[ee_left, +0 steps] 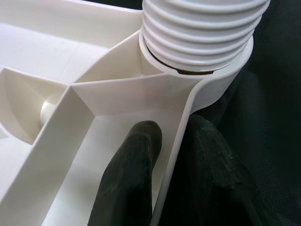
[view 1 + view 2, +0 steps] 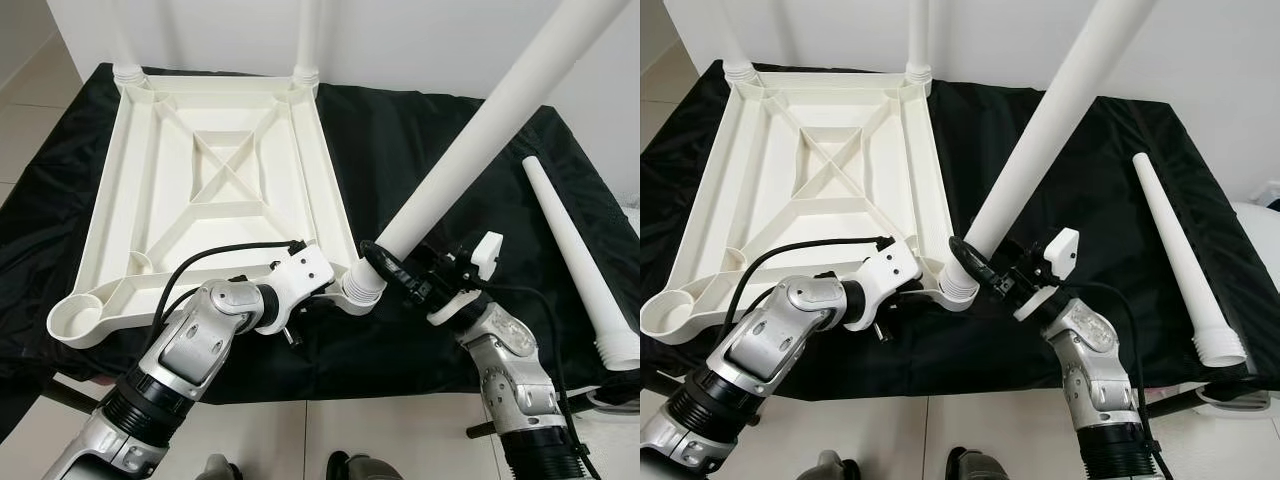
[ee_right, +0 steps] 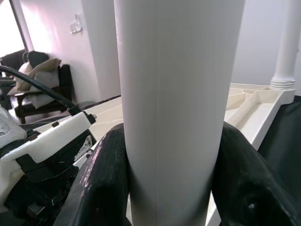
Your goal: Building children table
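- Lying upside down on a black cloth-covered work surface (image 2: 420, 130), the white ribbed plastic children's tabletop (image 2: 215, 170) shows its cross-braced underside, so the corner sockets face up to take legs.
- Two white legs already stand in the far corners: the far-left leg (image 2: 128, 72) and the far-right leg (image 2: 305, 72).
- The left gripper (image 1: 181, 155) is closed on the tabletop's side wall just beside the near-right corner socket (image 1: 221, 75), one finger inside the rim and one outside; I judge this steadies the top against twisting.
- The right gripper (image 3: 171, 179) is clamped around a long white tapered plastic leg (image 2: 480, 140) low on its shaft, where turning gives good control.
- That leg's threaded end (image 1: 202, 28) sits in the socket but leans away to the right, with threads exposed, so it seems only partly screwed in.
- A fourth white leg (image 2: 580, 260) lies on the cloth at the right, well apart, presumably for the open near-left round socket (image 2: 82, 322).
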`<state>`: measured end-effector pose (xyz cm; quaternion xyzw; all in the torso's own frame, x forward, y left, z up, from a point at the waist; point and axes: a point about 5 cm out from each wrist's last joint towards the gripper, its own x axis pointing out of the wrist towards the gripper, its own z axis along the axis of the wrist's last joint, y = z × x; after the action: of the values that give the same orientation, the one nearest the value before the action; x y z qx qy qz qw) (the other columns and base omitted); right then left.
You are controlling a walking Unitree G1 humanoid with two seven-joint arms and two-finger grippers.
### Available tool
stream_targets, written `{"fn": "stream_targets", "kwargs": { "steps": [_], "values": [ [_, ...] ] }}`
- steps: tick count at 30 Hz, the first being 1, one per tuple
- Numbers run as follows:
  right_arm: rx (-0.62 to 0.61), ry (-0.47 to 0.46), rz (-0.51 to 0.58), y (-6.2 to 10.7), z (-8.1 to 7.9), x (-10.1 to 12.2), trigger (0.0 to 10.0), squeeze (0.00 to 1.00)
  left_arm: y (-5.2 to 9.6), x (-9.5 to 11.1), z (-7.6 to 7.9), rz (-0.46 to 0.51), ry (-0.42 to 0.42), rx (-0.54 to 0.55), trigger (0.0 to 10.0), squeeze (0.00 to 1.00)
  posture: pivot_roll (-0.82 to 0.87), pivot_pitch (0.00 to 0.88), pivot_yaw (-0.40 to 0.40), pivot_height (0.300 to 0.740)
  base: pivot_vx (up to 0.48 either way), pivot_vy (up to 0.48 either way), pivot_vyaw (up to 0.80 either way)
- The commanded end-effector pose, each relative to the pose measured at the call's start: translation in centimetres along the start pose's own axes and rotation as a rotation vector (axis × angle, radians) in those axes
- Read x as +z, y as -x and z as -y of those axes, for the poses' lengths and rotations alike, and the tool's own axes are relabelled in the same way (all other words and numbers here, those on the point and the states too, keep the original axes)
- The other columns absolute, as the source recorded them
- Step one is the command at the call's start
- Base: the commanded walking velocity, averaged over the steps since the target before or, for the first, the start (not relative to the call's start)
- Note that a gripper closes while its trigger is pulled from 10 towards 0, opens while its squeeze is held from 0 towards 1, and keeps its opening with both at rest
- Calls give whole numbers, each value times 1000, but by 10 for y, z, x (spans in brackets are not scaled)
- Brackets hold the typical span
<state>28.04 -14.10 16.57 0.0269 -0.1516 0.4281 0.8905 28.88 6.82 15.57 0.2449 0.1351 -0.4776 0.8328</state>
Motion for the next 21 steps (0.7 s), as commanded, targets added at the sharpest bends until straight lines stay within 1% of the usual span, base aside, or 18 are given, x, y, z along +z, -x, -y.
{"fn": "stream_targets", "kwargs": {
  "steps": [1,7,14,21],
  "values": [
    [12,-133,-279,16,-10,-52,10000,0,0,20,5,83,-50,-14,10000,0,-54,127,-50,740,0,0,0],
    [33,-106,-285,4,-6,-50,10000,0,0,20,5,83,-49,-8,10000,0,-51,128,-55,740,0,0,0],
    [37,-100,-286,2,-6,-51,10000,0,0,21,5,84,-47,-7,10000,0,-47,132,-57,740,0,0,0],
    [-15,-94,-329,3,-10,-63,10000,0,2,20,6,84,-45,-1,10000,0,-51,144,-53,740,0,0,0]
  ]
}}
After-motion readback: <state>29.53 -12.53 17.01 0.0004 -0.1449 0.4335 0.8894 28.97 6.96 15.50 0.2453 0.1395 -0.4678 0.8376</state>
